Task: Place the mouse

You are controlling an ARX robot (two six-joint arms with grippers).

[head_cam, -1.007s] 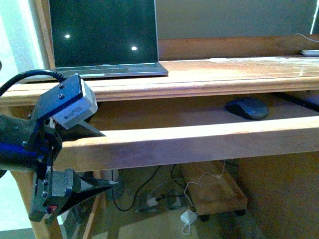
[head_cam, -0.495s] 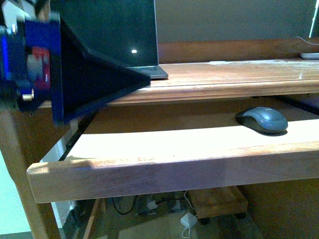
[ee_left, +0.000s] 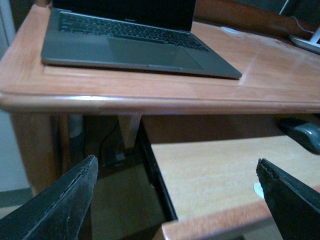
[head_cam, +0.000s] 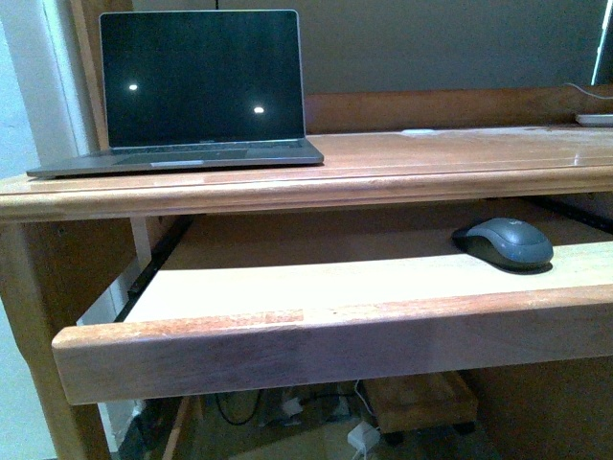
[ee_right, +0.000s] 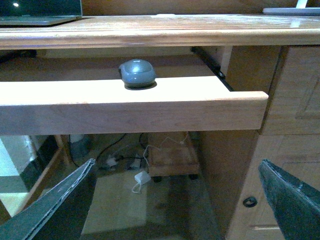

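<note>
- Mouse [head_cam: 504,241]: dark grey, domed, no cord visible. It rests flat on the sliding shelf, at about 4 o'clock from the laptop in the front view, near the shelf's 3 o'clock end. Nothing touches it, and both grippers are apart from it.
- Sliding shelf [head_cam: 287,287]: pale wooden board with a thick front rail. It stands drawn out from under the desk top and is bare apart from the mouse.
- Desk top [head_cam: 431,158]: reddish wood with a rounded front edge, directly above the shelf.
- Laptop [head_cam: 192,96]: grey, lid open, screen dark with two small light spots. It sits on the desk top toward 10 o'clock in the front view.
- Left gripper [ee_left: 176,165]: out of the front view. Its wrist camera shows the black fingers [ee_left: 65,205] spread wide with nothing between them, held in front of the desk edge.
- Right gripper [ee_right: 177,164]: out of the front view. Its wrist camera shows the fingers [ee_right: 290,200] spread wide and empty, below the level of the shelf's front rail.
- Under the desk: a white adapter [ee_right: 141,178] with loose cables on the floor, beside a low wooden board [ee_right: 172,157].
- Cabinet door [ee_right: 280,165]: wood, with a dark knob [ee_right: 248,201], beside the shelf's end.
</note>
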